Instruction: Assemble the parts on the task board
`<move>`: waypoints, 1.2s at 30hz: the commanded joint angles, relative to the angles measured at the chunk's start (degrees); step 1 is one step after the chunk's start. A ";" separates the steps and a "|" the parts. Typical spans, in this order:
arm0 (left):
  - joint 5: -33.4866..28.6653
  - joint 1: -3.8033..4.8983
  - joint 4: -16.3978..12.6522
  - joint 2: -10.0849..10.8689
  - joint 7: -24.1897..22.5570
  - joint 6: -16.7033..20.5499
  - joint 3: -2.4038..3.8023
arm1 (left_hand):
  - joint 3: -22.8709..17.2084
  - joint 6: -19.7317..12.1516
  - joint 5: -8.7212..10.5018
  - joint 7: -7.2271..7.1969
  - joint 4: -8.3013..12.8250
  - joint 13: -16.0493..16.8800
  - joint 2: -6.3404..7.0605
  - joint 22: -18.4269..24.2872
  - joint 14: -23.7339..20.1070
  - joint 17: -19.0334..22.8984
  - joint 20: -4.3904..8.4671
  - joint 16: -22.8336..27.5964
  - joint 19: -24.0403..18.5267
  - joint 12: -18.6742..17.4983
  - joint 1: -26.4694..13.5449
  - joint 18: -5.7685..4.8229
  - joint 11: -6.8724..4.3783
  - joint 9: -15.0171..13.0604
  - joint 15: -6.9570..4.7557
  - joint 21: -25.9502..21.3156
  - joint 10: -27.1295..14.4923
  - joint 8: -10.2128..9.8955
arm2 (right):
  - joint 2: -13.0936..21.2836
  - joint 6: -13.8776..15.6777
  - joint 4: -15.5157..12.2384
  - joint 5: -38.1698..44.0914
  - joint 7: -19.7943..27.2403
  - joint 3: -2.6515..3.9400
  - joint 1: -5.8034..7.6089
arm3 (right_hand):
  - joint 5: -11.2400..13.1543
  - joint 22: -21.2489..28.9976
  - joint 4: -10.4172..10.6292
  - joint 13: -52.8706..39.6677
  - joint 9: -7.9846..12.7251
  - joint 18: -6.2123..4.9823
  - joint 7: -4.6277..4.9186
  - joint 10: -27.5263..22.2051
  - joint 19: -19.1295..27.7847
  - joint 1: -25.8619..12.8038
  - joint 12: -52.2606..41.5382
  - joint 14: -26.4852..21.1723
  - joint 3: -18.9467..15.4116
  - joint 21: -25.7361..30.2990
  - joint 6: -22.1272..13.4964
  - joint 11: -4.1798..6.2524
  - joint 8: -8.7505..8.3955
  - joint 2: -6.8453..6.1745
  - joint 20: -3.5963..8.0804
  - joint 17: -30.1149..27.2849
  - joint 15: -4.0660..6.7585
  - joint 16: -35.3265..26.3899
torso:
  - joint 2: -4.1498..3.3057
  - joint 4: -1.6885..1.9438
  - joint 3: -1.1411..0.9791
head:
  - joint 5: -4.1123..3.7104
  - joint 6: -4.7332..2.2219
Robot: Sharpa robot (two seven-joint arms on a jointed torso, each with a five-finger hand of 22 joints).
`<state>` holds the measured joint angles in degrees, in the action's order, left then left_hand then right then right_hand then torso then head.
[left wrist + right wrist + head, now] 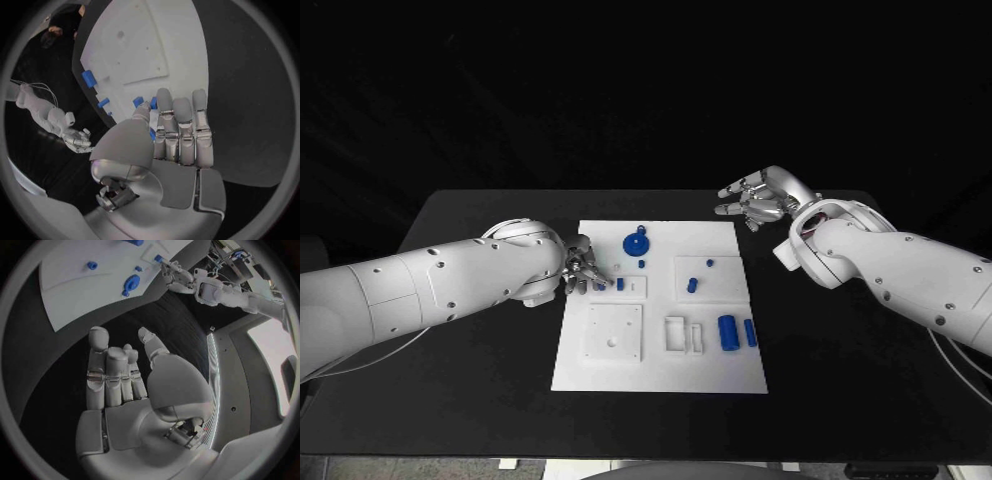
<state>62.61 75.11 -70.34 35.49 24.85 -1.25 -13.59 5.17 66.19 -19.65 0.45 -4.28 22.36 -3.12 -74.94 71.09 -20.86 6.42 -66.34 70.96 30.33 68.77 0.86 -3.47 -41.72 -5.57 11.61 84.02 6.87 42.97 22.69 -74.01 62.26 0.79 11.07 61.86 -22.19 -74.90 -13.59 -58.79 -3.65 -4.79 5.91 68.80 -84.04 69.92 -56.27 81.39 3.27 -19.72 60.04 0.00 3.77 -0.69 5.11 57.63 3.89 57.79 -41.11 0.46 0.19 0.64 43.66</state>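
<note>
The white task board (661, 345) lies in the middle of the black table. On it are a round blue part (636, 243), small blue pegs (692, 285) and two blue cylinders (727, 331) near its right edge. My left hand (581, 268) is at the board's left edge, and its thumb and fingers pinch a small blue part (152, 134) just above a narrow plate (620, 287). My right hand (764, 197) hovers over bare table beyond the board's back right corner, with fingers straight, thumb apart and nothing in it (119, 375).
A raised square block (613, 333) and a white slotted holder (684, 335) stand on the board's near half. Black table surrounds the board on all sides. The round blue part (130, 284) lies between the two hands.
</note>
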 commanded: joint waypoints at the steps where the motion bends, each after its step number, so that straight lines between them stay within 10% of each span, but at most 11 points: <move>1: -0.09 -0.24 0.14 0.21 0.34 1.97 -0.13 | 0.82 -3.67 2.31 1.94 -1.04 0.03 0.66 -0.94 -0.35 0.15 -0.16 0.33 0.57 0.13 -0.78 -0.86 1.03 8.93 0.35 -0.47 0.00 -3.08 | 0.00 -0.37 0.00 0.06 0.48 0.03 -0.03 | -0.33 -2.02 0.07 0.07 0.08 -0.83 0.24 0.36 -1.76 -0.69 0.16 0.37 0.09 -0.14 -0.03 0.11 -0.24 0.04 0.01 -0.02 0.11 -0.09 | 0.03 0.04 0.07 | 0.09 -0.12; 10: -2.48 -0.19 -0.22 0.86 -1.02 5.57 -0.09 | -2.81 -7.25 6.83 3.67 -6.62 -0.17 6.45 -1.05 -0.20 0.45 -0.53 0.19 1.29 0.73 -4.55 -0.77 1.88 33.24 0.76 -1.58 -0.17 1.01 | -0.07 -0.42 0.16 0.06 0.59 0.03 -0.05 | -0.36 -1.99 0.16 0.13 0.08 -0.85 0.26 0.34 -1.75 -0.63 0.23 0.38 0.01 -0.02 -0.17 0.10 -0.24 -0.02 0.01 -0.05 0.11 -0.12 | -0.01 0.00 0.06 | -0.21 -0.35; 18: -4.77 0.03 -0.77 2.04 -3.53 11.11 0.21 | -3.99 -7.07 7.02 3.55 -8.97 -0.70 7.53 -0.97 -0.32 0.84 -0.63 0.73 1.33 0.28 -4.48 -0.71 1.74 35.81 0.92 -2.35 -0.45 3.38 | 0.01 -0.42 0.20 0.05 0.60 0.03 -0.09 | -0.36 -1.99 0.16 0.13 0.08 -0.85 0.26 0.34 -1.75 -0.63 0.23 0.38 0.01 -0.02 -0.17 0.10 -0.24 -0.02 0.01 -0.05 0.11 -0.12 | 0.01 0.07 0.03 | -0.21 -0.64; 25: -8.39 0.32 -0.97 1.98 -12.23 19.92 0.29 | -3.34 -6.17 0.46 4.46 1.82 -7.65 3.58 4.20 -6.39 5.07 -3.19 10.38 -4.07 -10.15 6.29 -0.86 3.49 36.32 3.52 -8.05 -7.33 4.49 | 0.10 -0.39 0.30 0.05 0.60 0.03 -0.10 | -0.36 -1.99 0.16 0.13 0.08 -0.85 0.26 0.34 -1.75 -0.63 0.23 0.38 0.01 -0.02 -0.17 0.10 -0.24 -0.02 0.01 -0.05 0.11 -0.12 | -0.05 0.03 0.07 | -0.26 -1.05; 28: -9.10 0.35 -0.83 1.49 -15.69 21.96 0.29 | -5.14 -4.28 0.90 4.66 5.98 -15.22 3.34 7.93 -6.39 5.99 -3.54 12.78 -4.72 -16.54 9.34 -0.60 3.98 37.30 4.07 -7.84 -6.20 3.20 | 0.08 -0.42 0.37 0.05 0.60 0.03 -0.10 | -0.36 -1.99 0.16 0.13 0.08 -0.85 0.26 0.34 -1.75 -0.63 0.23 0.38 0.01 -0.02 -0.17 0.10 -0.24 -0.02 0.01 -0.05 0.11 -0.12 | -0.06 -0.10 0.07 | -0.19 -1.16; 36: -5.46 0.36 0.43 -0.59 -22.00 24.58 0.21 | -9.15 -0.97 7.56 4.84 14.17 -18.79 3.05 1.37 -7.64 5.43 -3.98 12.77 -7.13 -24.92 15.25 0.83 5.67 37.58 4.70 -5.56 -9.00 0.06 | -0.07 -0.45 0.50 0.05 0.57 0.03 -0.11 | -0.36 -1.99 0.16 0.13 0.08 -0.85 0.26 0.34 -1.75 -0.63 0.23 0.38 0.01 -0.02 -0.17 0.10 -0.24 -0.02 0.01 -0.05 0.11 -0.12 | -0.09 -0.13 0.02 | -0.37 -1.46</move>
<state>55.61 75.40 -69.96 35.10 8.51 19.94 -13.40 -3.83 64.92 -11.93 5.20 9.61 3.60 -0.01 -73.23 63.79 -15.39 2.40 -53.24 63.98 5.48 83.67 0.86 2.25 -4.17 -0.76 5.88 74.81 6.89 42.95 22.70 -73.50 62.25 0.84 11.07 61.79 -22.19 -74.90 -13.59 -58.72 -3.65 -4.79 5.91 68.80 -84.04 69.92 -56.27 81.38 3.28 -19.72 60.04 0.00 3.77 -0.69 5.11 57.62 3.89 57.79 -41.18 0.36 0.23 0.36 42.29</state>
